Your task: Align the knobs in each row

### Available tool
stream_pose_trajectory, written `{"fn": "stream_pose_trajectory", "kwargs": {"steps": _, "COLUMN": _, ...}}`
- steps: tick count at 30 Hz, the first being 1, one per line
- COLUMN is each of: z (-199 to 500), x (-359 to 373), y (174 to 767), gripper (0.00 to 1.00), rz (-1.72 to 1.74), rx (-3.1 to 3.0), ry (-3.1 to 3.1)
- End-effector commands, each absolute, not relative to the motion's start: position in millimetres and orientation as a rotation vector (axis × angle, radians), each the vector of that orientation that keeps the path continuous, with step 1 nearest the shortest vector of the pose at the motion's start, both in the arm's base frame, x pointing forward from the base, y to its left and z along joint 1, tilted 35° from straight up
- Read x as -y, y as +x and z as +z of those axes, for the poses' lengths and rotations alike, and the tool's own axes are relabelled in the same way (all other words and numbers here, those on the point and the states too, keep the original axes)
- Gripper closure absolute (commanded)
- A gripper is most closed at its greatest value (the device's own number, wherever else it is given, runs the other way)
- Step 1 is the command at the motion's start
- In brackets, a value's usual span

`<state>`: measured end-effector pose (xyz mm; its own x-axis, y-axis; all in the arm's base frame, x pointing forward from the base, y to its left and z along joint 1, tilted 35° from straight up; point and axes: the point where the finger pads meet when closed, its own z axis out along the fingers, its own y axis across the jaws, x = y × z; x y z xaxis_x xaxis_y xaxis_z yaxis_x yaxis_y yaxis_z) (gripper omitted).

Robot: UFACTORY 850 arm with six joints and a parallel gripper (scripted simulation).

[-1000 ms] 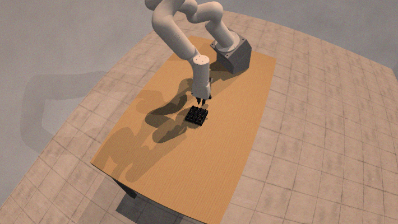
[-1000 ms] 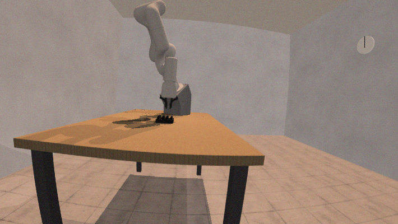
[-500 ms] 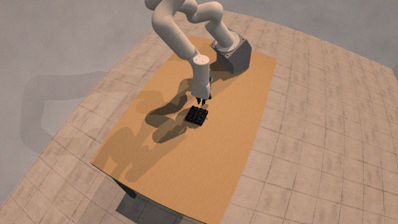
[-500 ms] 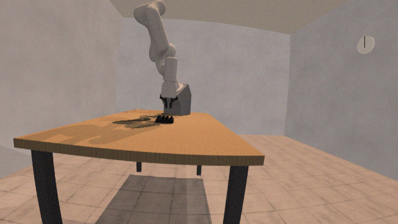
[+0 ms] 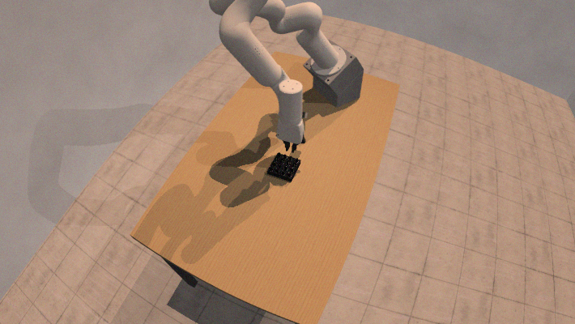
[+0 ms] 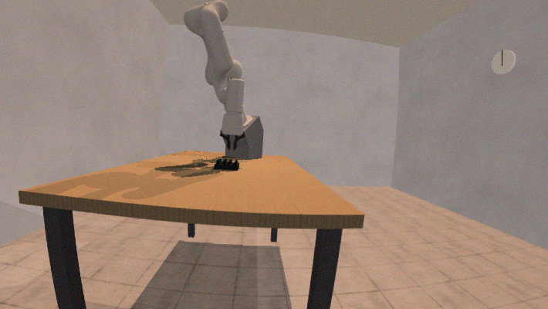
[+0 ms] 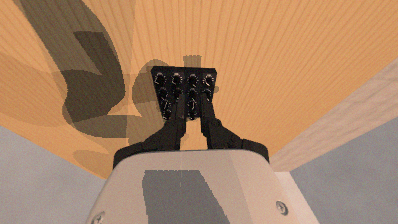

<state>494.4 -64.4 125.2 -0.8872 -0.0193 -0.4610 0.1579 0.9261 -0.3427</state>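
Jaws (image 5: 290, 150) (image 6: 231, 148) are standing slightly spread, with a narrow gap showing between the two dark fingers and nothing being pinched. They are pointing downward and hanging above the surface (image 5: 320, 202) (image 6: 231, 195) (image 7: 300, 60), near the edge of the knob box (image 5: 283, 167) (image 6: 227, 165) (image 7: 185, 86) that is facing the arm's base (image 5: 346, 87) (image 6: 255, 143); the exterior view is showing them clear of the knobs. The knob box, black, is sitting upright on the surface. In the wrist view the fingers are covering part of its nearer rows, while four knobs of the farthest row are showing. White markings are appearing around the knobs, but their names and pointing directions are reading too small to tell. The white arm (image 5: 251, 46) (image 6: 218, 48) is casting dark shadows over the surface beside the box. A round white disc (image 6: 508, 63) is hanging on the wall, bearing a dark line.

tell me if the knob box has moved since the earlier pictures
No: the knob box sits at the same spot on the table, judged against its edges.
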Motion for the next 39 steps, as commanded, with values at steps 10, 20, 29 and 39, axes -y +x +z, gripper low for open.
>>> {"fn": "stream_pose_trajectory", "kwargs": {"steps": 10, "z": 123.2, "x": 65.3, "y": 496.0, "gripper": 0.81, "rz": -0.518, "rx": -2.615, "ry": 0.100}}
{"fn": "stream_pose_trajectory", "kwargs": {"steps": 20, "z": 116.4, "x": 68.5, "y": 499.9, "gripper": 0.81, "rz": -0.519, "rx": -2.615, "ry": 0.100}}
{"fn": "stream_pose_trajectory", "kwargs": {"steps": 29, "z": 109.6, "x": 71.7, "y": 503.8, "gripper": 0.81, "rz": -0.519, "rx": -2.615, "ry": 0.100}}
{"fn": "stream_pose_trajectory", "kwargs": {"steps": 39, "z": 99.2, "x": 76.6, "y": 509.6, "gripper": 0.81, "rz": -0.519, "rx": -2.615, "ry": 0.100}}
